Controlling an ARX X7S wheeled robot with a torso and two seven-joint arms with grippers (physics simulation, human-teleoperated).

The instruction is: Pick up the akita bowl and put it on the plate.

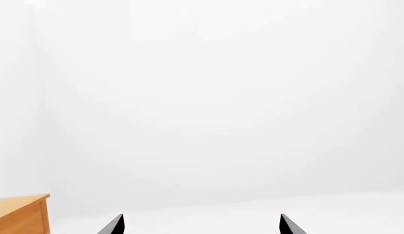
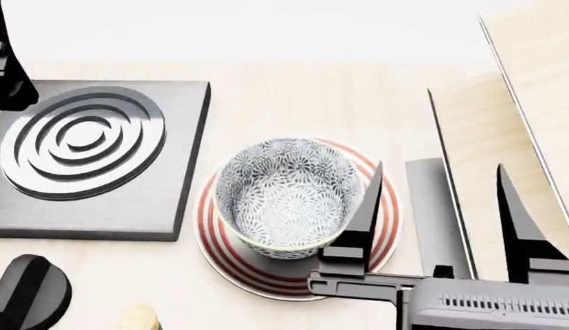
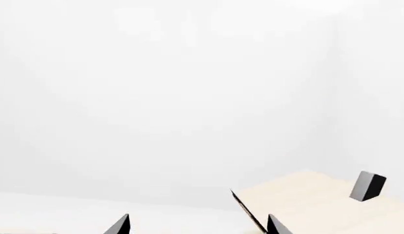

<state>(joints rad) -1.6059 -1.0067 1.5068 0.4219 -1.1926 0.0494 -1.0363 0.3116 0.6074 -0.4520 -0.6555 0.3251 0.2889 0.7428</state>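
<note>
In the head view the akita bowl (image 2: 286, 196), white with a dense grey-blue floral pattern, stands upright on the plate (image 2: 231, 258), a white plate with red rings. My right gripper (image 2: 440, 203) is just right of the bowl, open, its left finger (image 2: 365, 206) raised well above the table, away from the bowl. Nothing sits between its jaws. The right wrist view shows the right gripper (image 3: 198, 225) open against white background. The left gripper (image 1: 202, 225) is also open and empty; in the head view only a dark part of the left arm (image 2: 5, 69) shows at the far left edge.
A dark grey square burner (image 2: 83, 141) with raised rings lies left of the plate. A black knob (image 2: 28, 295) and a small tan object (image 2: 138, 317) sit at the front left. Pale wooden panels (image 2: 532, 103) and a grey slab (image 2: 436, 213) stand on the right. A wooden cabinet corner (image 1: 20, 214) shows in the left wrist view.
</note>
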